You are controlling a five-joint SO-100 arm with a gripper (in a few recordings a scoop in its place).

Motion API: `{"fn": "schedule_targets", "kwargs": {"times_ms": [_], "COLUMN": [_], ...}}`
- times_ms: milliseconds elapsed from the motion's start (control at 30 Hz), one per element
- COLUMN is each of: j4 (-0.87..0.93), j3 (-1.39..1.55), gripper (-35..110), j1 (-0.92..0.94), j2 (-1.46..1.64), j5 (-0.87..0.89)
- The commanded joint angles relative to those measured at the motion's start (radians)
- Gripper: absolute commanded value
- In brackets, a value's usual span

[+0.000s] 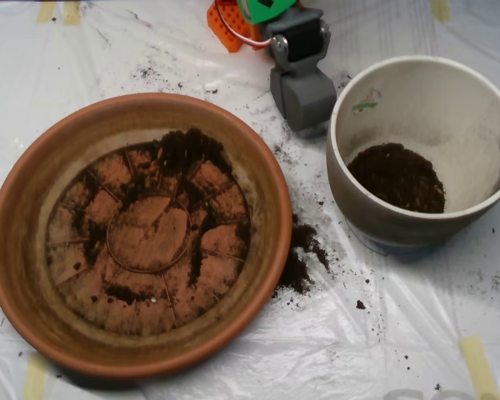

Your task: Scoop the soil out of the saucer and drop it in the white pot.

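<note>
most soil (397,177) lies in the white pot (425,218), right of the saucer, pressed together.

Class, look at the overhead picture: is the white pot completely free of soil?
No. A dark heap of soil lies on the bottom of the white pot.

terracotta saucer (33,275), dark soil (397,177), off-white pot (450,108)

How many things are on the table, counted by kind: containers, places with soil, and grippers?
Containers: 2, the saucer and the white pot
Soil places: 3, in the saucer, in the pot, spilled between them
Gripper: 1
Total: 6
</note>
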Motion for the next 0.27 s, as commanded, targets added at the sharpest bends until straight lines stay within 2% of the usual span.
{"fn": "schedule_targets", "kwargs": {"times_ms": [0,233], "j4": [-0.011,-0.011], "j3": [-0.015,-0.015], "gripper": [3,2], "j1": [-0.002,-0.002], "j2": [0.072,0.072], "j5": [-0.008,-0.008]}}
